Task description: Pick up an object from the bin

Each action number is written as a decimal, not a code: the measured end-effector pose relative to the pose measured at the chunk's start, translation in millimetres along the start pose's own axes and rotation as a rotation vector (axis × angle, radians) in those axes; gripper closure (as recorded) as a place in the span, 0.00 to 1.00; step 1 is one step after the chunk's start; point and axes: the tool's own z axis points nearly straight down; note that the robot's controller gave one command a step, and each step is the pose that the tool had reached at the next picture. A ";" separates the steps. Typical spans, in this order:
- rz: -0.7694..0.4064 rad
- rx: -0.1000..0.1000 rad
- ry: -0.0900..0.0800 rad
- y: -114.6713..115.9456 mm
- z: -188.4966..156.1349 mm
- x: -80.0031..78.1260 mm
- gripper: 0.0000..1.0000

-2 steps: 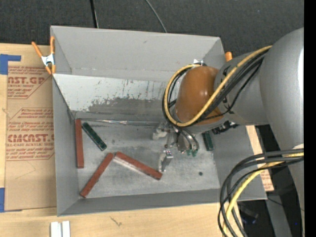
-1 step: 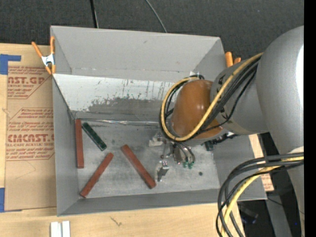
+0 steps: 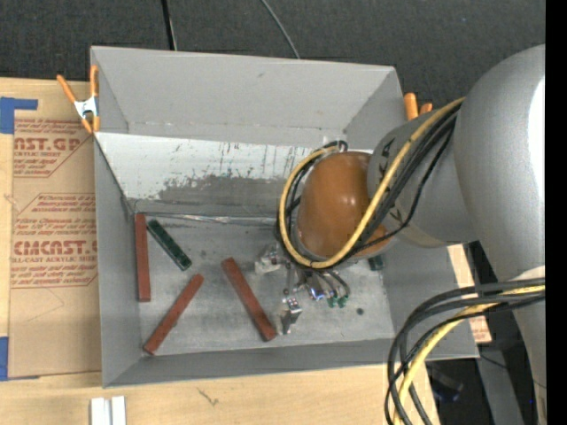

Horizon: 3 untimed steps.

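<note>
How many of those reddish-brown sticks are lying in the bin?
3. The left stick lies along the left side, the lower-left stick slants beside it, and the middle stick ends near the gripper. The arm may hide more.

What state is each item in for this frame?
Left brown stick: flat, free.
Middle brown stick: flat, slanted, free.
Right brown stick: flat, slanted, lower end beside claw.
Dark green bar: flat, free.
Claw: low over the bin floor.
</note>
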 end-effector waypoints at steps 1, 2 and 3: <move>-0.055 0.000 0.002 5.3 -0.1 -2.4 0.00; -0.144 -0.010 0.019 -5.2 -20.2 -6.1 0.00; -0.089 -0.007 0.021 23.3 -53.7 -9.0 0.00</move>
